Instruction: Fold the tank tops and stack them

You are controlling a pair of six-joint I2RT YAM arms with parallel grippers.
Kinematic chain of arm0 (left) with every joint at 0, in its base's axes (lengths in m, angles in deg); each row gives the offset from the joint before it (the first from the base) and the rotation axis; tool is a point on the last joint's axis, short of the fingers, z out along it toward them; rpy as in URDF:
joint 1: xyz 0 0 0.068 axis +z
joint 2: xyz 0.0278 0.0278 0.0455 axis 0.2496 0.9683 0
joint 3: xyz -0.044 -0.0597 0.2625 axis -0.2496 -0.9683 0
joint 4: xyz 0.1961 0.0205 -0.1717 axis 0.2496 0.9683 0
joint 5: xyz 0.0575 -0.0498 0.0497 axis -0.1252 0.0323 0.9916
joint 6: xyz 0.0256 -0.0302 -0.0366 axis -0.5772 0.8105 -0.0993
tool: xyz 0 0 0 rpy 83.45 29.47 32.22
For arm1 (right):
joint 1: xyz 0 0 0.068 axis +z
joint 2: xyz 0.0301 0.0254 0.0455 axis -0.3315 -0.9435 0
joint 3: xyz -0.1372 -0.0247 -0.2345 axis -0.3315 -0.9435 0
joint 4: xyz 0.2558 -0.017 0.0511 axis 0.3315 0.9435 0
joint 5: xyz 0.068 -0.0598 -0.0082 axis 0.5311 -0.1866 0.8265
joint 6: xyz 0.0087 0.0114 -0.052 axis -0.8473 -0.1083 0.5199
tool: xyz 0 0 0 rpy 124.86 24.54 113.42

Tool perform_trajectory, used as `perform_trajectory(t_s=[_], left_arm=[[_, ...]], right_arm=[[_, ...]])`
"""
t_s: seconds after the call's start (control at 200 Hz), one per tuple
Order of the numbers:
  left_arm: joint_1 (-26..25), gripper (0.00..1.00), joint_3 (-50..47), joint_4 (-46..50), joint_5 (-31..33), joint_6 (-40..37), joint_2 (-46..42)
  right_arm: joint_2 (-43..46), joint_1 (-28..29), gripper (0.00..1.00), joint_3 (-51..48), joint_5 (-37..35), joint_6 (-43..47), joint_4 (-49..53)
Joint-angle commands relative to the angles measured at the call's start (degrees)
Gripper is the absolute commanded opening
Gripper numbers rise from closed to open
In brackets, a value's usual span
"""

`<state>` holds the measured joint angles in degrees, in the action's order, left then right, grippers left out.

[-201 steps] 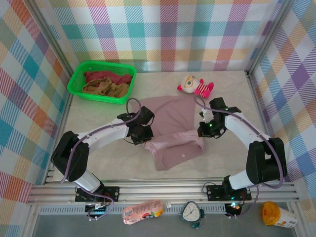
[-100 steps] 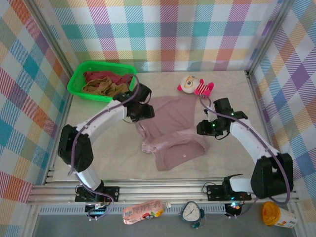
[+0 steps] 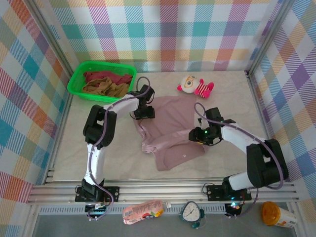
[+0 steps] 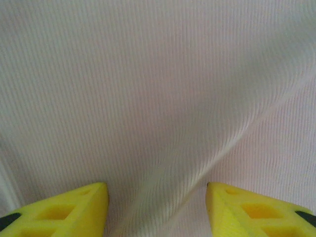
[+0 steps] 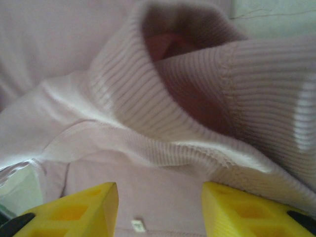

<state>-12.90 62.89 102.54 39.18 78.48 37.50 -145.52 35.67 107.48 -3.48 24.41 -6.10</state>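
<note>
Both your grippers stand open over the pink top [image 3: 170,131].
The pink top lies in the middle of the table [image 3: 237,98], its near part bunched into a rumpled fold. Your left gripper [image 3: 144,112] is at its far left edge, fingers apart above creased ribbed cloth. Your right gripper [image 3: 197,136] is at the right end of the fold, fingers apart too. The tan top [image 3: 106,90] and red top [image 3: 104,76] lie in the basket [image 3: 75,84].
</note>
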Motion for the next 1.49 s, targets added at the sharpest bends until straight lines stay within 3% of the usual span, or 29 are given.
perform_trajectory(t_s=[0.0, 0.16, 0.29, 0.42, 0.565, 0.645, 0.75, 0.96, 1.055, 1.15, 1.29, 1.49], left_arm=[[-1.2, 0.53, -8.8, 3.2, -3.0, 3.0, -3.6], [-7.8, 0.53, -22.3, -0.6, -6.4, 12.8, -12.7], [-15.7, 0.53, -30.9, -8.6, -9.8, 25.8, -17.0], [-23.5, 0.54, -28.1, -13.2, -10.3, 34.8, -17.0], [-26.7, 0.55, -24.2, -21.8, -14.9, 43.9, -14.2], [-25.8, 0.56, -23.6, -25.3, -16.1, 45.9, -14.8], [-22.2, 0.57, -23.4, -19.8, -16.2, 43.6, -19.4], [-9.4, 0.58, -23.4, -0.8, -12.1, 25.7, -28.9], [-2.5, 0.58, -22.7, 1.7, -9.3, 16.1, -26.6], [1.2, 0.57, -21.0, 1.2, -9.9, 10.9, -21.0], [1.4, 0.55, -20.5, -1.1, -11.3, 10.3, -15.3], [-2.8, 0.54, -27.3, -6.0, -14.1, 17.4, -15.8]], right_arm=[[-4.4, 0.1, 0.46, 3.0, -2.9, 2.2, -0.3], [-11.9, -0.8, 0.43, 10.4, -5.6, 6.0, 1.9], [-20.1, -0.7, 0.41, 19.5, -4.8, 9.6, 3.8], [-29.8, 1.5, 0.38, 31.2, -3.8, 12.5, 6.1], [-37.8, 4.7, 0.37, 43.3, -2.5, 15.6, 5.4], [-38.7, 5.1, 0.38, 46.6, 0.9, 17.0, 4.3], [-33.9, 4.5, 0.42, 45.1, 1.7, 18.6, 2.5], [-16.7, 4.1, 0.53, 27.5, 3.5, 8.6, 0.3], [-9.8, 7.2, 0.53, 16.9, 4.2, 1.3, -1.6], [-6.3, 11.3, 0.54, 10.6, 3.7, -3.2, -3.7], [-8.9, 12.3, 0.55, 8.2, 0.3, -1.2, -3.7], [-18.8, 8.8, 0.54, 16.3, -4.1, 7.5, 0.2]])
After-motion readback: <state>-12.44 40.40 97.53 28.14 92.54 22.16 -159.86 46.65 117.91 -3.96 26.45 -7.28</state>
